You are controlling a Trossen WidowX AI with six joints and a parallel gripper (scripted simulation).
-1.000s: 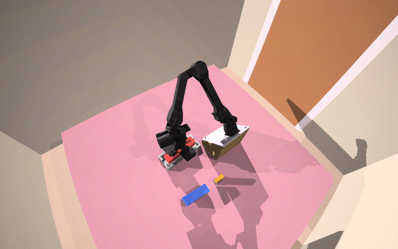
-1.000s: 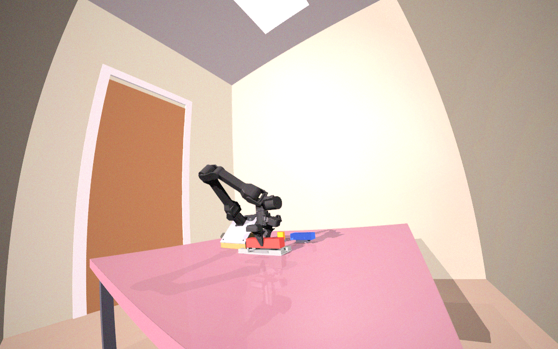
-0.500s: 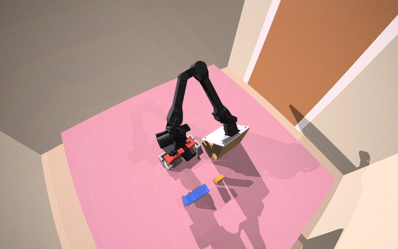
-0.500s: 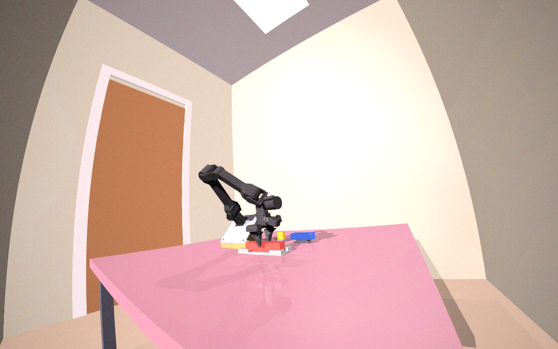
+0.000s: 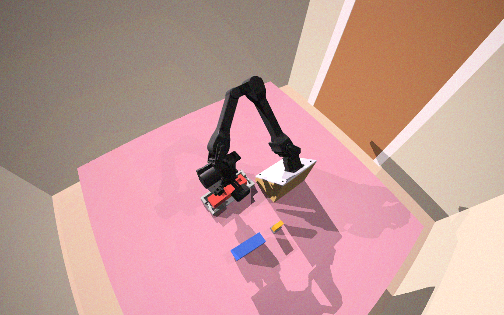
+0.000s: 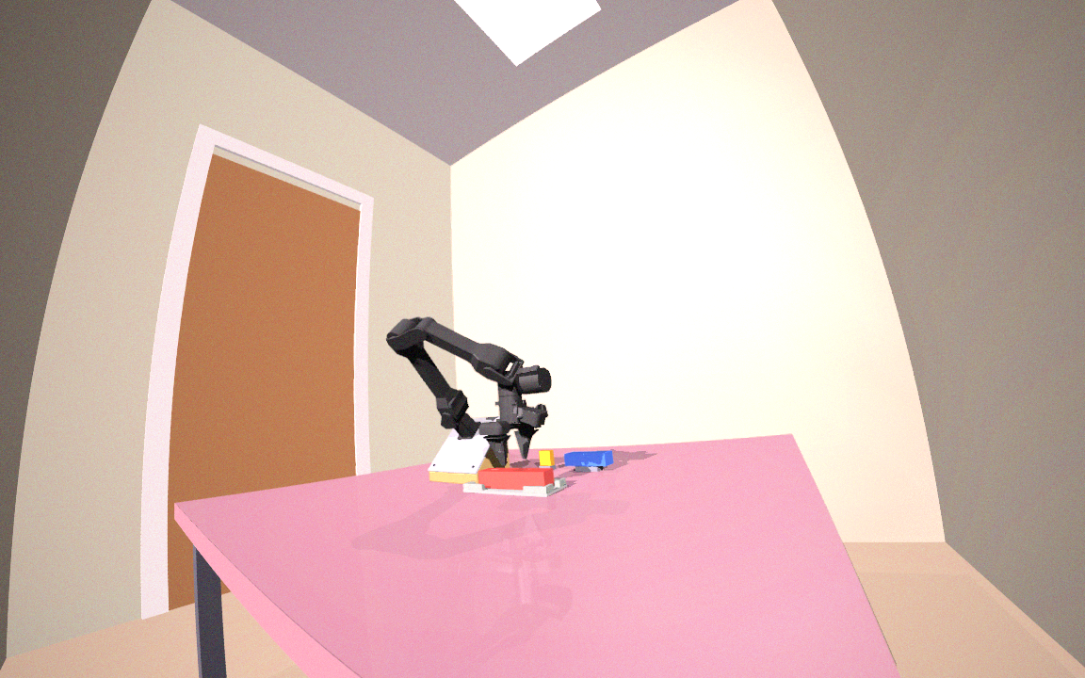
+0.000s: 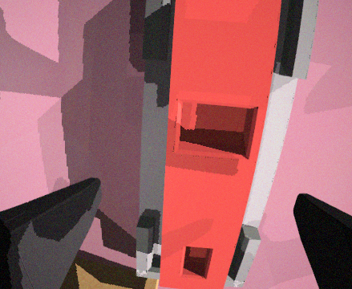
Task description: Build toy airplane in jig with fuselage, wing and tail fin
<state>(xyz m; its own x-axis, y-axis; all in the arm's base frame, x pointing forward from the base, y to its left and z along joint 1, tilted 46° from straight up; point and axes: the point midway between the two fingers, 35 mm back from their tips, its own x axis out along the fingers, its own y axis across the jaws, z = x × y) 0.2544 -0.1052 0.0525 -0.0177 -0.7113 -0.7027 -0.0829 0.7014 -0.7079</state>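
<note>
The red fuselage (image 5: 215,199) (image 6: 517,478) (image 7: 220,60) lies in the grey cradle (image 5: 215,212) (image 6: 540,489) (image 7: 269,160) and looks level. Its large and small top sockets are empty in the wrist view. My gripper (image 5: 230,192) (image 6: 512,460) (image 7: 199,197) is open above it, one finger off each side, with nothing between them. The blue wing (image 5: 248,246) (image 6: 588,459) and the small yellow tail fin (image 5: 277,225) (image 6: 545,458) stand apart from the cradle, each raised on something grey beneath. The fuselage's underside is hidden.
The arm's white base plate (image 5: 275,172) (image 6: 460,452) sits on a wooden wedge close to the cradle's socket end. The pink table (image 5: 136,219) (image 6: 681,573) carries everything. Arm shadows fall across the table around the wing and tail fin.
</note>
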